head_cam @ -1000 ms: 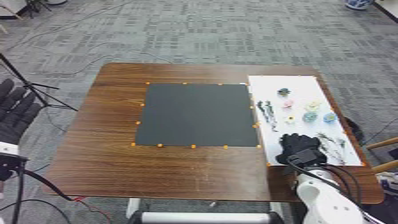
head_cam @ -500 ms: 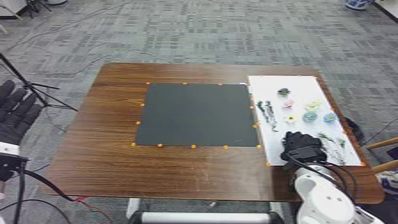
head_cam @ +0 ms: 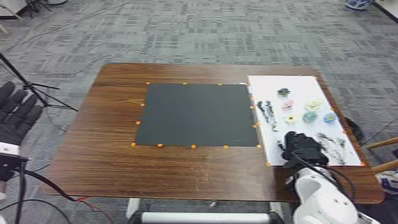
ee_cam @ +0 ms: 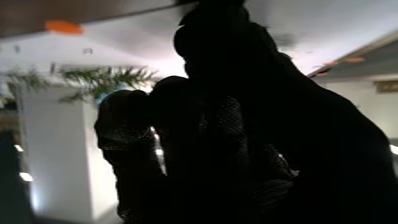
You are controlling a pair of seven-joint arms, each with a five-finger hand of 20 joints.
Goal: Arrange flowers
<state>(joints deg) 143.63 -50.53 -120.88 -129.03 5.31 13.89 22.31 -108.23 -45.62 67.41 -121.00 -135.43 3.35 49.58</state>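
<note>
In the head view my right hand (head_cam: 305,146) is low over the near part of the white sheet (head_cam: 260,85), just left of thin dark sprigs (head_cam: 333,145). My left hand (head_cam: 16,112) is open at the left edge, off the table. Dark stems (head_cam: 267,116) lie along the sheet's left side. Beyond my right hand are a yellow flower (head_cam: 290,120), a pink one (head_cam: 288,104), a pale yellow one (head_cam: 313,106), blue ones (head_cam: 310,117) and a dark one (head_cam: 283,92). The right wrist view shows my right hand (ee_cam: 231,135) dark, beside a green sprig (ee_cam: 107,76).
A black rectangular sheet (head_cam: 195,115) lies left of the white one on the brown table (head_cam: 169,172), with orange markers round both sheets. A tripod (head_cam: 40,90) stands on the floor beyond the table's left edge; a wooden chair (head_cam: 385,151) is at the right.
My right hand has shifted slightly and its outline looks about the same size as a second ago. Its forearm has swung a little to the left. My left hand and the flowers have stayed put.
</note>
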